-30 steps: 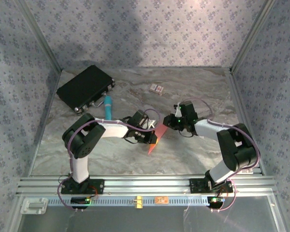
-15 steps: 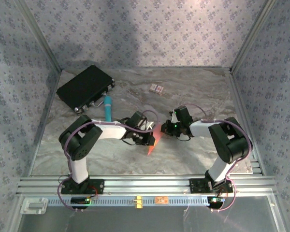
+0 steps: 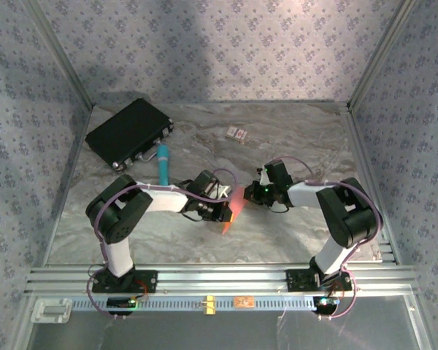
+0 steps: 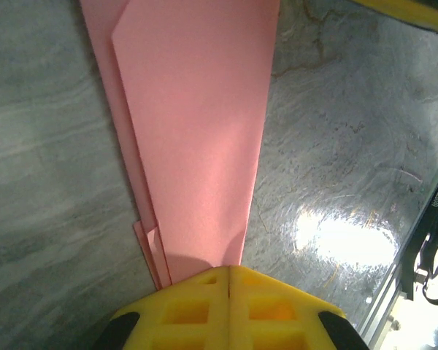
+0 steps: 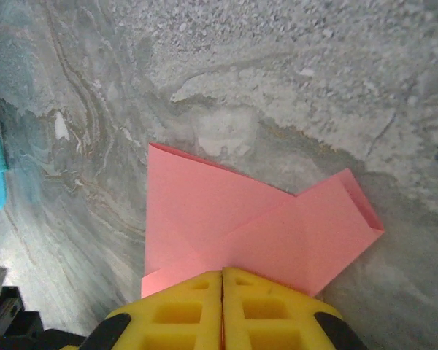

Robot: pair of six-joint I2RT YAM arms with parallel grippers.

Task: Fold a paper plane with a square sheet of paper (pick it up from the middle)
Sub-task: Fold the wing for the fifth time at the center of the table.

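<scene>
- Left wrist: the left gripper had its yellow jaws pressed together, pinching the narrow end of the paper plane. The layered salmon-pink folds widened away from the jaws.
- Right wrist: the right gripper had its jaws nearly closed on an edge of the same pink paper. One folded flap angled off to the right, and a sharp corner pointed up-left.
- Top external: both grippers met near the middle of the marbled table, with the plane held between them.
- Could not tell whether the paper touched the surface.
- The teal marker lay just behind the left arm, with the black case at back left. The patterned card sat well apart, farther back.
</scene>
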